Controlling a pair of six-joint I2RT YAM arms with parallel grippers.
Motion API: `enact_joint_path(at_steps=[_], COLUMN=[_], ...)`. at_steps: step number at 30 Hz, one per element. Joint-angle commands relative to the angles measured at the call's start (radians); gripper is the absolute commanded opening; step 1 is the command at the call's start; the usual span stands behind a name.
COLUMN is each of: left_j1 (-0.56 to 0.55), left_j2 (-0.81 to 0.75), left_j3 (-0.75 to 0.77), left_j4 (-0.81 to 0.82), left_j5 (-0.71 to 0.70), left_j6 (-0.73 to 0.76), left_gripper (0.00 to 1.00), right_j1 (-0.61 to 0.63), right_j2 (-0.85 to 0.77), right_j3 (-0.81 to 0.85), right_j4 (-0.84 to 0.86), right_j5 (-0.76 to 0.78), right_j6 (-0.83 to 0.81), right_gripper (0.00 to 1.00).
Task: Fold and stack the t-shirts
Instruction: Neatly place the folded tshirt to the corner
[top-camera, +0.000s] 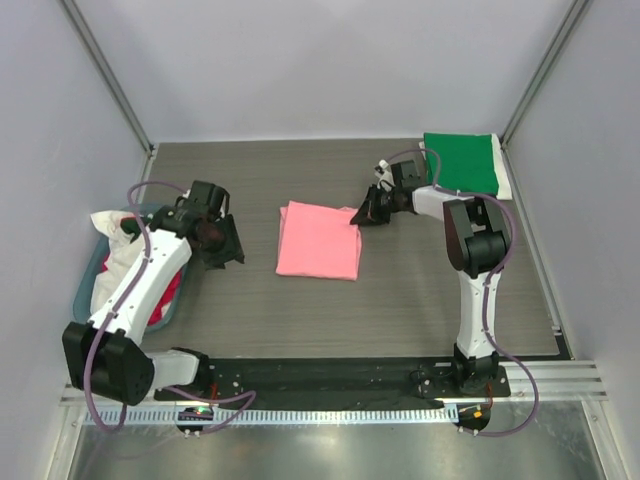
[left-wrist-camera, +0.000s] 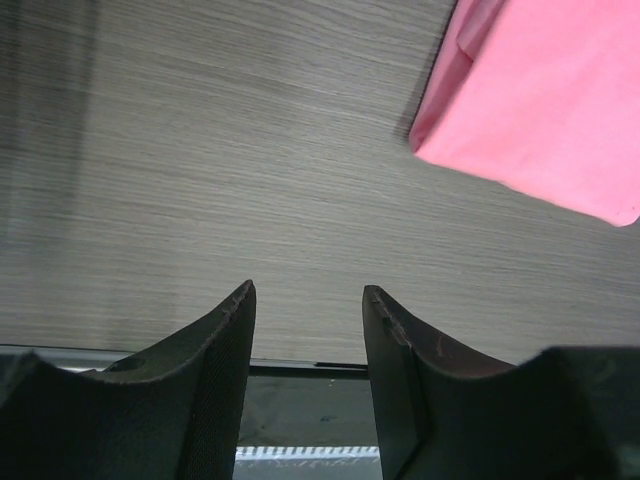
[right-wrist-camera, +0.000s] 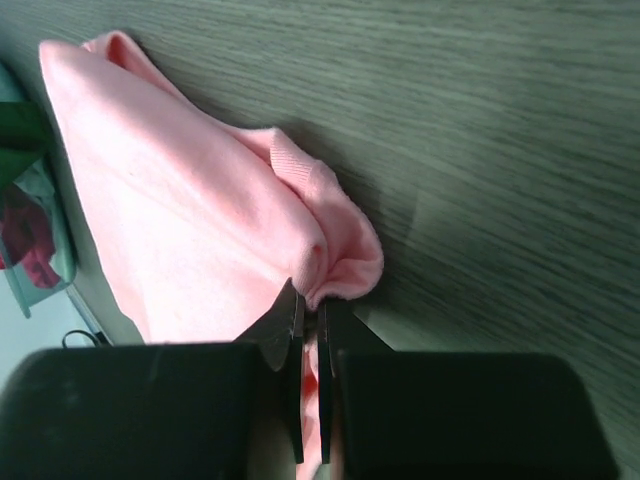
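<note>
Right wrist shows the jaws of your right gripper (right-wrist-camera: 312, 310) pinching a corner of the salmon-pink t-shirt (right-wrist-camera: 190, 230), probably limp and light; left gripper (left-wrist-camera: 308, 300) jaws half apart, empty.

One bench (top-camera: 400, 300) carries two folded t-shirts that can be counted: one salmon-pink t-shirt (top-camera: 318, 240) and one green t-shirt (top-camera: 460, 163). A white strip (top-camera: 505, 182) shows at the edge of the green one, too little to count as a shirt. There is one teal tub (top-camera: 88, 280) with white cloth (top-camera: 120, 262) and red cloth (top-camera: 170, 292), so at least two pieces, exact number unclear. There are also two arms, with one left pincer (top-camera: 225, 250) and one right pincer (top-camera: 358, 218).
</note>
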Motion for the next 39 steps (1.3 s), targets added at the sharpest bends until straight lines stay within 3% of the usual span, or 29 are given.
enact_joint_path(at_steps=[1,8,14,21,28,39], left_j1=[0.001,0.001,0.001,0.001,0.001,0.001], left_j2=[-0.089,-0.268,-0.331,-0.295,-0.313,-0.338], left_j3=[-0.006,-0.097,-0.129,-0.203,-0.22,-0.221], left_j4=[-0.028,-0.022,-0.002,0.125,0.139,0.134], left_j5=[-0.064,-0.159,-0.144,-0.102,-0.151,-0.2], left_j6=[0.034,0.066,0.066,0.061,0.052,0.04], left_gripper=[0.48,0.49,0.5,0.49,0.5,0.5], right_j1=[0.011,0.005,-0.012,-0.03,-0.074,-0.124], right_j2=[-0.087,-0.269,-0.369,-0.417,-0.42,-0.392], right_j3=[0.032,0.094,0.106,0.213,0.327,0.54], right_j4=[-0.105,-0.372,-0.423,-0.436,-0.447,-0.478], right_j5=[0.065,0.296,0.56,0.714,0.775,0.722], right_j6=[-0.085,-0.238,-0.34,-0.475,-0.579,-0.686], right_gripper=[0.01,0.01,0.01,0.01,0.01,0.01])
